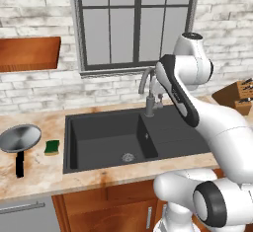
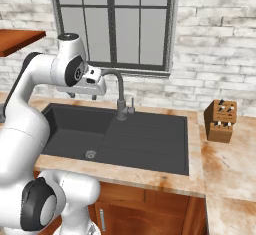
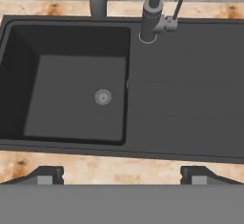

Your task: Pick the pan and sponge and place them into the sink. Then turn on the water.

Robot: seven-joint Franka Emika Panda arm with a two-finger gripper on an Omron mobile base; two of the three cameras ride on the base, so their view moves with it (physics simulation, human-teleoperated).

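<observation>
Shiny grey metal marks the pan (image 1: 20, 137), which sits on the counter (image 1: 44, 169) at the left edge of the left base view, its straight black handle pointing toward the lower left of the frame. It looks rigid, smooth and probably slippery on the bowl, so the handle seems the better place to pinch. Just to its right, between it and the sink (image 1: 104, 163), lies the sponge (image 1: 52, 147), green over yellow; it is likely light and soft, easy to squeeze across its short sides. The basin holds nothing but its round drain (image 3: 102, 96). At the centre of the frame the gripper (image 3: 121, 175) hangs above the sink near the faucet (image 1: 147, 92), fingers spread wide and holding nothing.
</observation>
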